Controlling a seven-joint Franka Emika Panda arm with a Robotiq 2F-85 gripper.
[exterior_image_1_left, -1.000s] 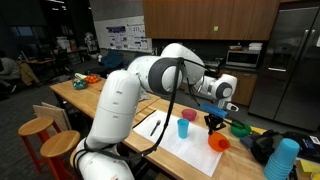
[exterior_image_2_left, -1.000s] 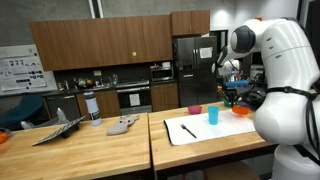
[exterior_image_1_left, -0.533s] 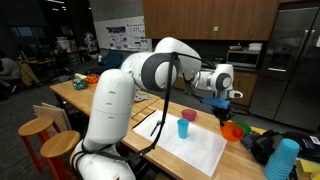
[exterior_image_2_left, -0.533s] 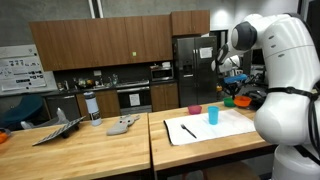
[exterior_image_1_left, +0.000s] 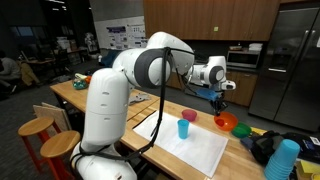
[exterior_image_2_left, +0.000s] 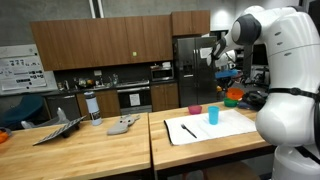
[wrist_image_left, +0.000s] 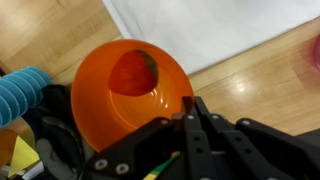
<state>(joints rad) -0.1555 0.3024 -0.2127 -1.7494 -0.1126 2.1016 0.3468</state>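
Wooden table top (wrist_image_left: 60, 30) is carrying a white sheet (wrist_image_left: 220, 25). Item: orange bowl (wrist_image_left: 100, 100), hanging raised over the wood beside the sheet's edge, with a red strawberry-like piece (wrist_image_left: 133, 72) lying inside. The gripper (wrist_image_left: 187, 120) is pinching the bowl's rim, jaws closed right down on it. In an exterior view the orange bowl (exterior_image_1_left: 226, 122) is hovering near a green bowl (exterior_image_1_left: 241, 129); a blue cup (exterior_image_1_left: 184, 128) is standing on the sheet and a pink bowl on the wood just past its edge.
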